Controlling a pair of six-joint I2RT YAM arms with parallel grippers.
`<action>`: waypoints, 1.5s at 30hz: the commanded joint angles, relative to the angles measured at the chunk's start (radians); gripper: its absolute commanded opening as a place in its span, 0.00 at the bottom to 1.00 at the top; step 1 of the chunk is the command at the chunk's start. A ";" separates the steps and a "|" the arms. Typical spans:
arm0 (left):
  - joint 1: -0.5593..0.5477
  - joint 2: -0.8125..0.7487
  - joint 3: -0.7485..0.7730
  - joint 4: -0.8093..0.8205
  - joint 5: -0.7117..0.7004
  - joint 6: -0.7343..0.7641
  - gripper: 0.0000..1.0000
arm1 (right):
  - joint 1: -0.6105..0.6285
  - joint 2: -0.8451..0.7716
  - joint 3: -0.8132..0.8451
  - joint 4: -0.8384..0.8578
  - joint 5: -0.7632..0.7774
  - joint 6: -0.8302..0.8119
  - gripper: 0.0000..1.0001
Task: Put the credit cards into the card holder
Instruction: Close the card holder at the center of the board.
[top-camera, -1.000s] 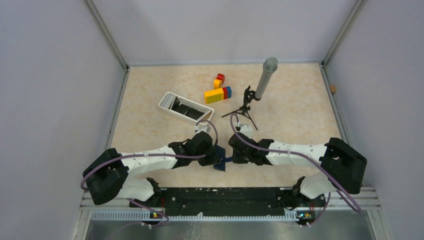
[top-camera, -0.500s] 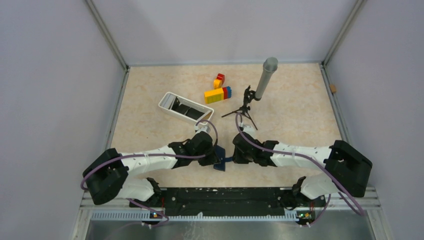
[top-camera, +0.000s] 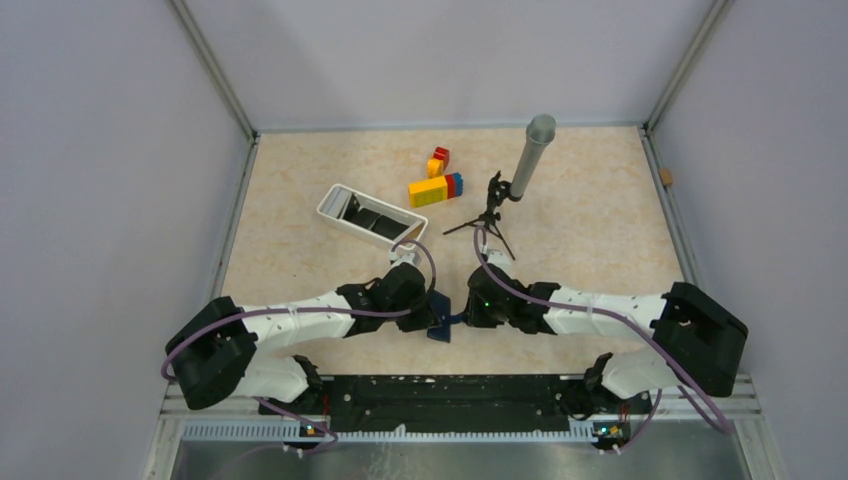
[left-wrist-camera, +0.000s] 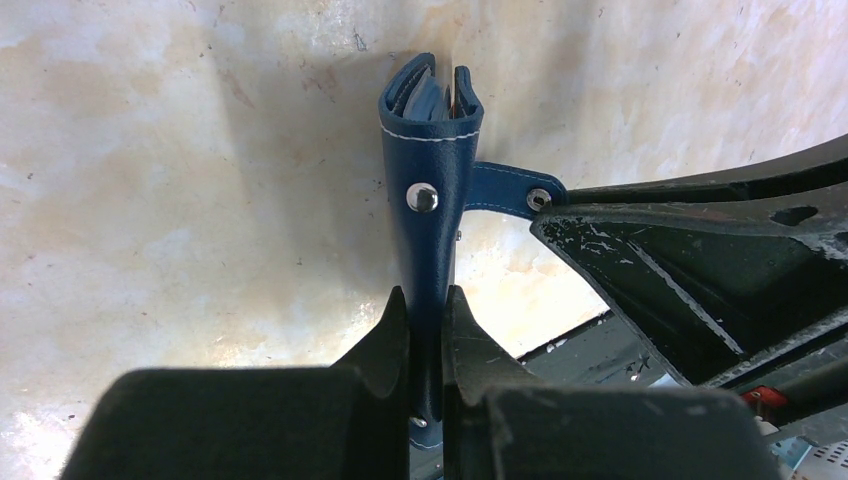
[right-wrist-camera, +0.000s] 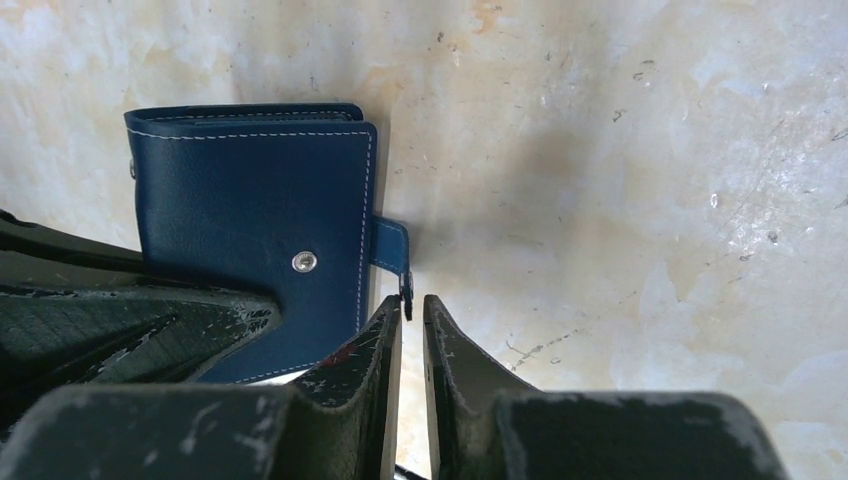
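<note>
Tray (top-camera: 355, 229) & mic tripod (top-camera: 490, 216) flank open lane; blocks (top-camera: 435, 187) beyond.

Card holder (right-wrist-camera: 250, 200): navy leather-look skin, fine grain, low sheen; white thread stitching along the edges.
Snap studs (right-wrist-camera: 304, 262): bright metal, polished.
Table (right-wrist-camera: 620, 200): beige marbled top, smooth, faint gloss, small dark specks.
Left gripper (left-wrist-camera: 427, 297): black plastic, matt.
Right gripper (right-wrist-camera: 412, 305): black plastic, matt, scuffed with pale scratches.
Tray (top-camera: 345, 222): white, probably plastic; finish not readable from the overhead view.
Bricks (top-camera: 428, 190): coloured moulded plastic.
</note>
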 joint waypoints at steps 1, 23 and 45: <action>-0.002 -0.003 0.024 -0.032 -0.024 0.013 0.00 | -0.011 -0.042 -0.008 0.037 -0.003 0.008 0.13; -0.002 0.003 0.030 -0.033 -0.022 0.018 0.00 | -0.012 -0.061 -0.011 0.044 0.001 0.004 0.07; -0.002 -0.012 0.023 -0.035 -0.022 0.016 0.00 | -0.014 -0.020 -0.024 0.094 -0.037 0.000 0.03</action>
